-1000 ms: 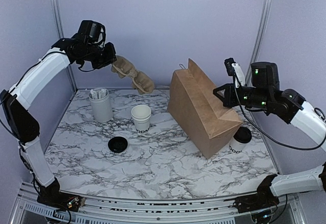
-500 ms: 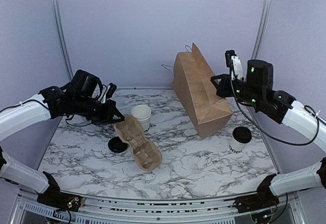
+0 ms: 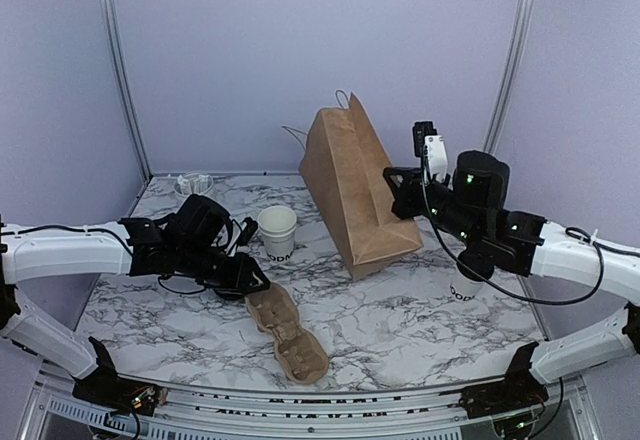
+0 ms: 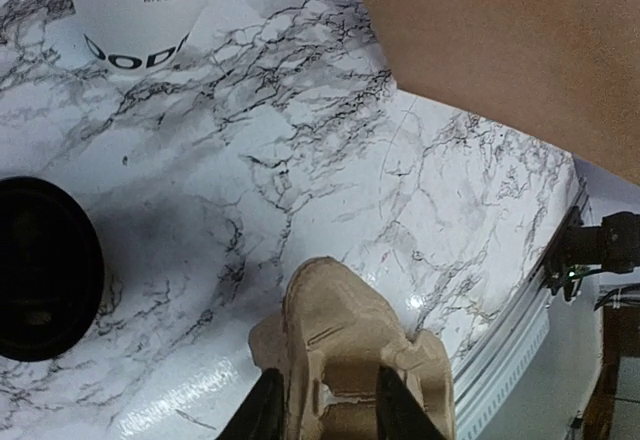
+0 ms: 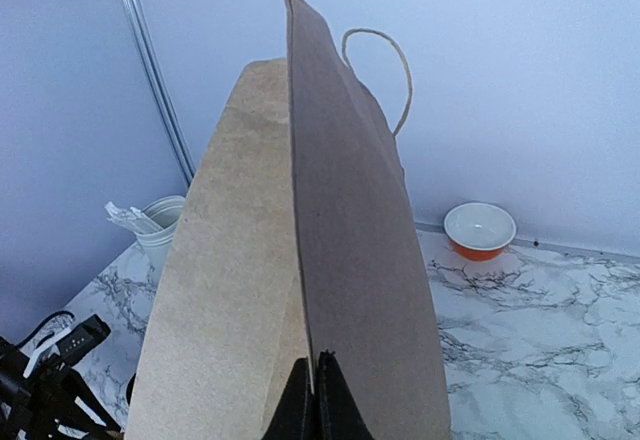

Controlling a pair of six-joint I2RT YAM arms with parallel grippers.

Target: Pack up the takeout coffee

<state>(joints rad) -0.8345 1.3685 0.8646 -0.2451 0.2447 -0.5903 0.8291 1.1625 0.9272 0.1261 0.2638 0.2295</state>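
The takeout coffee, a white cup (image 3: 462,293) with dark lettering, stands at the right, mostly hidden behind my right arm; its lid is hidden. My right gripper (image 3: 393,193) is shut on the edge of a brown paper bag (image 3: 350,185), holding it upright mid-table; the wrist view shows the pinch (image 5: 318,392) on the bag (image 5: 350,260). My left gripper (image 3: 253,282) is opening at a brown pulp cup carrier (image 3: 288,332) lying on the table at the front. In the left wrist view my left gripper (image 4: 328,412) is at the carrier's end (image 4: 345,330).
An open-topped white cup with lettering (image 3: 277,232) stands mid-table, also in the left wrist view (image 4: 140,10). A loose black lid (image 4: 40,270) lies near it. A white holder with packets (image 5: 160,230) and an orange bowl (image 5: 480,230) stand at the back.
My left arm swung down from high at the back and laid the carrier on the front of the table. My right arm shifted the bag leftward and stood it more upright.
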